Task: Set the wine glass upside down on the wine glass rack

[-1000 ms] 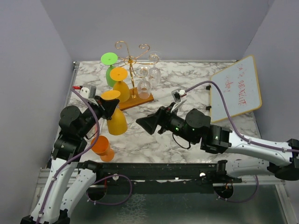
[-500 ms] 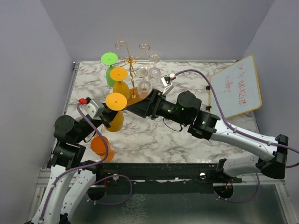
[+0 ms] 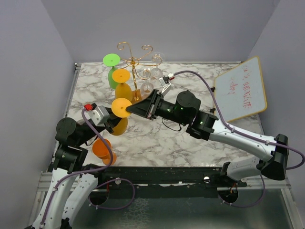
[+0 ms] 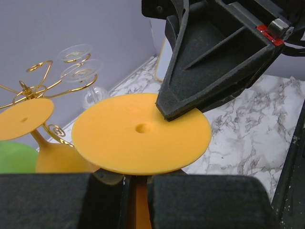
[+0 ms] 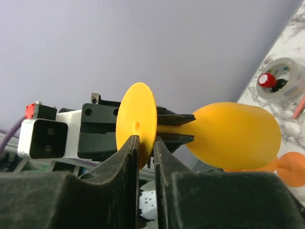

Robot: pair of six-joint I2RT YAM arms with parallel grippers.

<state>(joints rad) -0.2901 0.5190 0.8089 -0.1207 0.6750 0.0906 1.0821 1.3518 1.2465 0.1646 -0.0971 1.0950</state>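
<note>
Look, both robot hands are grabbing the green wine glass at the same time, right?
Not the green one. Both grippers are on the yellow wine glass: the left gripper clamps its stem, the right gripper pinches its round foot. The right wrist view shows it. The green wine glass is untouched.

Wine glass (image 4: 141,133) bowl visible beside fingers (image 4: 43,200)

wine glass rack (image 3: 139,99) at table (image 3: 190,143) rear | wine glass (image 3: 122,108) before it | whiteboard (image 3: 240,90) at right
</note>
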